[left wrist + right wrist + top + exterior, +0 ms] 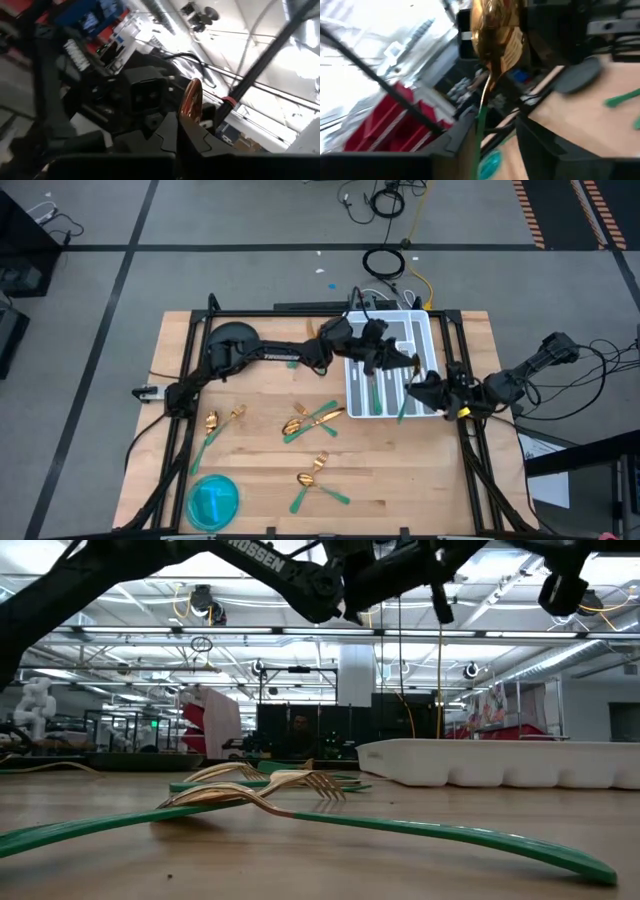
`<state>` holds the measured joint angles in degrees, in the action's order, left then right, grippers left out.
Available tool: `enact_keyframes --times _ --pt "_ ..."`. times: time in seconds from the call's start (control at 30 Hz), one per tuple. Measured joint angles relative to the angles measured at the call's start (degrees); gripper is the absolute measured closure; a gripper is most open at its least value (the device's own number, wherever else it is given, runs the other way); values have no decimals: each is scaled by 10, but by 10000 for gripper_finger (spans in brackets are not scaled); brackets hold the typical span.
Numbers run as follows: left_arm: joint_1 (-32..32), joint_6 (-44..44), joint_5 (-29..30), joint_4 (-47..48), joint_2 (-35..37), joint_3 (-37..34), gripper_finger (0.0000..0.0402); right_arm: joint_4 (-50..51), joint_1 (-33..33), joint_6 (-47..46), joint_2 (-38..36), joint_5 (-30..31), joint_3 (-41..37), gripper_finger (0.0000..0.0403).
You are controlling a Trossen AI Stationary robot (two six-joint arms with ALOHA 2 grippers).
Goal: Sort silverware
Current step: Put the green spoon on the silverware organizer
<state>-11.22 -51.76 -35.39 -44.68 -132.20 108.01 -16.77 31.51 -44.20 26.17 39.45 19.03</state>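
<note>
fingers clenched on the left gripper (385, 358) pinching a light, slippery spoon (192, 102) over the tray (425, 330) at two o'clock, right gripper (425, 388) releasing — best gripped mid-handle.

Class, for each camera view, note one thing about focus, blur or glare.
High view: sharp, evenly lit. Low view: nearest fork sharp, bright ceiling lights behind. Left wrist view: blurred, glaring ceiling, spoon edge-on. Right wrist view: motion-blurred, spoon bowl shiny.
</note>
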Motion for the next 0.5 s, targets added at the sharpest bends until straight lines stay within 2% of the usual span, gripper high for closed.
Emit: enact_keyframes --times 0.13,0.3,0.4,0.5 --pt "-22 -6 -16 52 1 0 401 22 0 16 -22 48 0 236" --pt "-46 -28 -5 152 2 0 401 34 0 30 -48 58 0 223" --pt "-58 -23 23 261 10 0 401 45 0 30 -64 58 0 223" --pt "-62 29 73 401 34 0 401 50 2 31 -79 58 0 222"
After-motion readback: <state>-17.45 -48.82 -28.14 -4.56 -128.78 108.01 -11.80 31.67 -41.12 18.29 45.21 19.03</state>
